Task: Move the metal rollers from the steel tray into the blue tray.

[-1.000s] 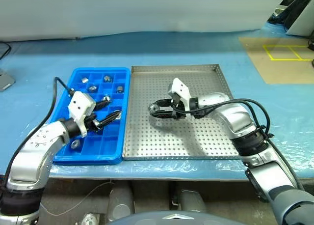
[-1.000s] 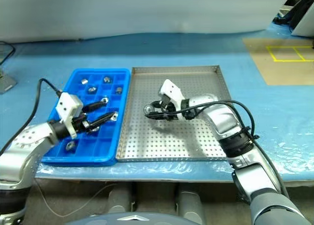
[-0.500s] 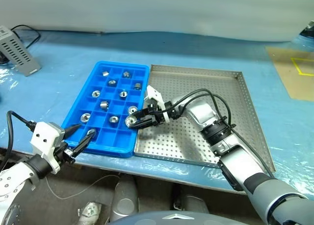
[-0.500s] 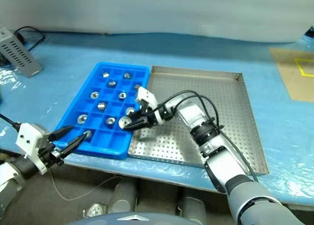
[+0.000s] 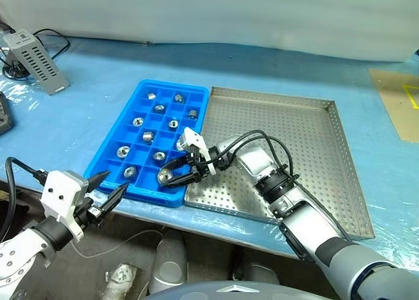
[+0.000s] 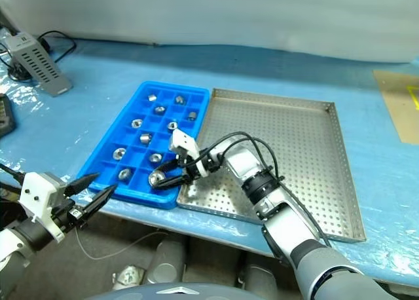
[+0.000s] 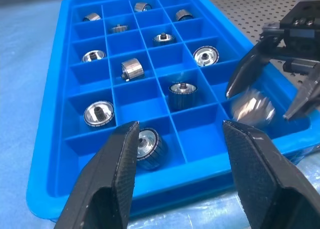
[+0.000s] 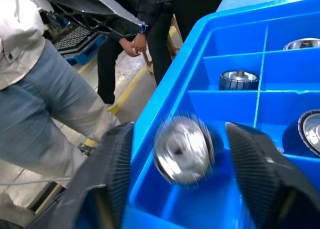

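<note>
The blue tray point(image 5: 196, 110) lies left of the steel tray point(image 5: 308, 143), rim against rim. Several metal rollers point(image 5: 149, 137) sit singly in its square compartments. My right gripper point(image 5: 169, 176) reaches across from the steel tray and hangs over the blue tray's nearest corner compartment. Its fingers point(image 8: 112, 174) stand open, and a blurred roller point(image 8: 182, 149) lies loose between them with a gap on each side. My left gripper point(image 5: 112, 183) is open and holds nothing. It hangs off the table's front edge, just short of the blue tray's near-left corner.
A grey box point(image 5: 34, 51) with cables lies at the table's back left. Brown board with yellow tape point(image 5: 396, 90) is at the far right. People point(image 8: 45, 104) stand on the floor beyond the table's front edge.
The camera has swung left. My right gripper carried a roller from the steel tray to the blue tray's near corner and opened. My left gripper drew back off the blue tray, past the table's front edge.
</note>
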